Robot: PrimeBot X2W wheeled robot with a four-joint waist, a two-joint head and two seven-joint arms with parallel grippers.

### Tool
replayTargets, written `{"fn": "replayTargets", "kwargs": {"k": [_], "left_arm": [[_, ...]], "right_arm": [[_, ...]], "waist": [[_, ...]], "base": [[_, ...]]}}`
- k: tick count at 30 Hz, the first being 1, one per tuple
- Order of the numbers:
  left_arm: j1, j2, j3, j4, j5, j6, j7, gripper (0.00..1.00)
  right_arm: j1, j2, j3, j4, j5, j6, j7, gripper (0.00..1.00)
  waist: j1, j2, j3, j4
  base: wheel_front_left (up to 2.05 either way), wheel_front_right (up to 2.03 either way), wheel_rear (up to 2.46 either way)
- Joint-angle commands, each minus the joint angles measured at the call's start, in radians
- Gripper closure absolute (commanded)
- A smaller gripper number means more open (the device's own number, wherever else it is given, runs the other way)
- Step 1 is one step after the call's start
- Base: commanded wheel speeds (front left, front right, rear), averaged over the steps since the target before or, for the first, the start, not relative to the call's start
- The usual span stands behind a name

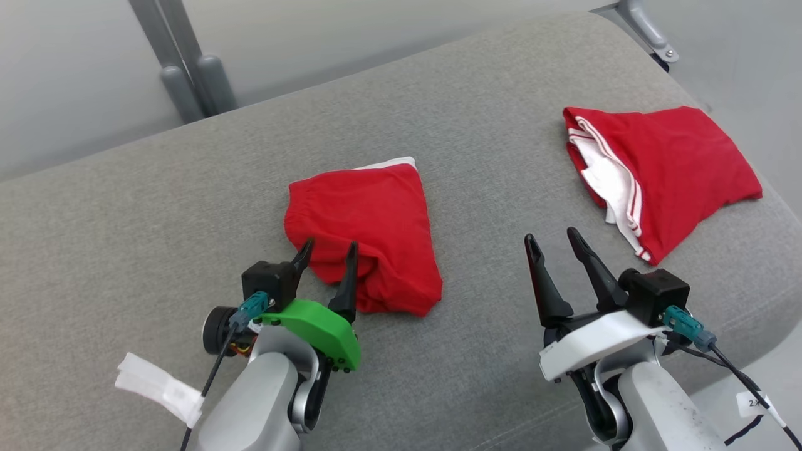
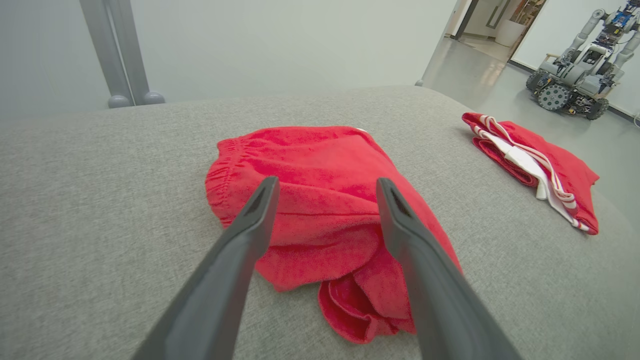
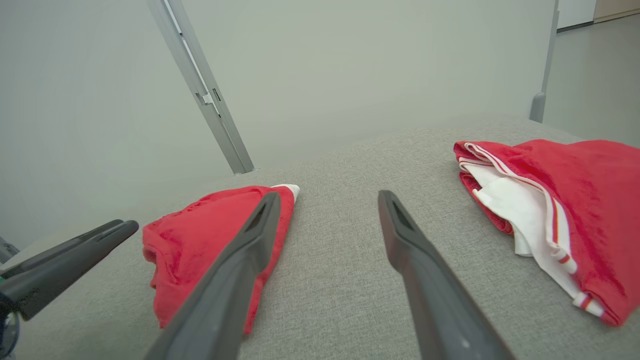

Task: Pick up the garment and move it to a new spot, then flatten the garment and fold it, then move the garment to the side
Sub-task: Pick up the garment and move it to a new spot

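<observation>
The garment (image 1: 366,238), red and folded into a thick bundle, lies at the middle of the cushion (image 1: 156,219), its loose rolled end toward the cushion's near edge. The left gripper (image 1: 330,244) hangs low over that near end, jaws spread wide and gripping nothing; the cloth rests on the cushion under its own weight. I'd judge it is set there either for a last tidy or for a grab to carry the bundle aside. The right gripper (image 1: 552,235), just as wide and empty, waits over bare cushion to the right of centre. A striped cloth (image 1: 677,169) sits by the cushion's far right corner, probably marking the pile.
</observation>
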Motion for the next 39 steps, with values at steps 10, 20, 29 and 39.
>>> {"fn": "replayTargets", "kwargs": {"k": [10, 20, 29, 39], "left_arm": [[0.118, 0.005, 0.167, -0.066, 0.070, 0.006, 0.001, 0.00], [0.235, 0.005, 0.301, -0.157, 0.181, 0.014, 0.001, 0.00], [0.344, 0.005, 0.420, -0.208, 0.237, 0.027, 0.001, 0.00], [0.374, 0.005, 0.469, -0.226, 0.255, 0.008, 0.001, 0.00]], "right_arm": [[0.024, -0.001, -0.013, 0.014, -0.019, -0.001, -0.002, 0.00], [0.046, -0.002, -0.068, 0.038, -0.038, -0.001, -0.002, 0.00], [0.049, -0.002, -0.073, 0.055, -0.044, -0.001, -0.002, 0.00], [0.038, -0.001, -0.052, 0.068, -0.033, -0.001, -0.002, 0.00]], "waist": [[0.0000, -0.0001, -0.040, 0.158], [0.0000, -0.0001, -0.044, 0.297], [0.0000, -0.0001, -0.041, 0.362], [0.0000, -0.0001, -0.024, 0.370]], "base": [[0.00, 0.00, 0.00], [0.00, 0.00, 0.00], [0.00, 0.00, 0.00], [0.00, 0.00, 0.00]]}}
